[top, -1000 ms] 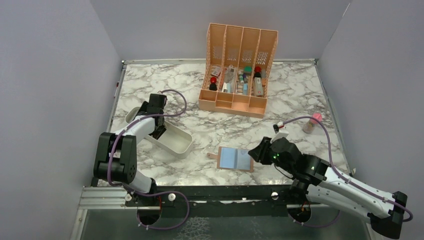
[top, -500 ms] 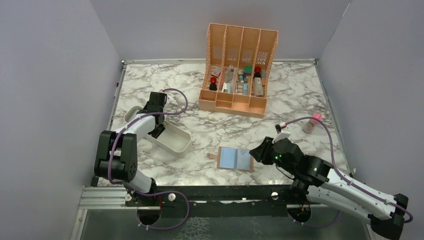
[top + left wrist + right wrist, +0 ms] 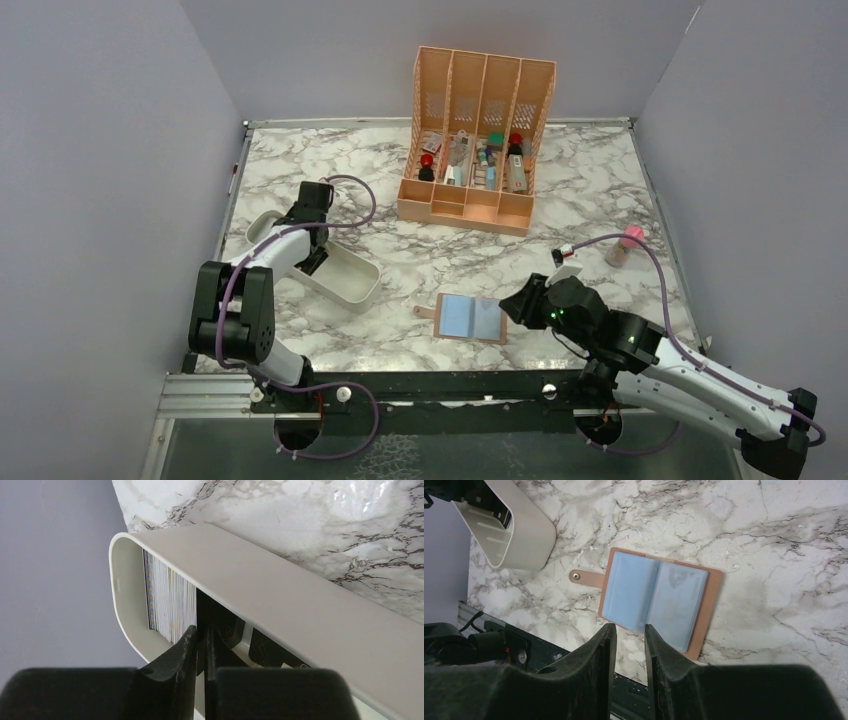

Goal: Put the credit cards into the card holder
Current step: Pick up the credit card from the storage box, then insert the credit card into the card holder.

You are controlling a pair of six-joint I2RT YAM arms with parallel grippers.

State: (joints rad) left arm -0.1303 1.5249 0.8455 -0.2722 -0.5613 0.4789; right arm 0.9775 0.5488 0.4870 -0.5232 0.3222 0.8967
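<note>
Though beside cards (image 3: 170,597), left gripper (image 3: 201,630) jaws nearly touching.

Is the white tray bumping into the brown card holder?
Apart. The right wrist view shows a strip of bare marble tabletop between the white tray and the card holder, even at its snap tab.

Leather-like card holder (image 3: 659,600), glossy marble table (image 3: 774,530)

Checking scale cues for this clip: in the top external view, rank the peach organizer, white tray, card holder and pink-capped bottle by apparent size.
1. peach organizer
2. white tray, though the left arm covers part of it
3. card holder
4. pink-capped bottle
None look alike in size.
</note>
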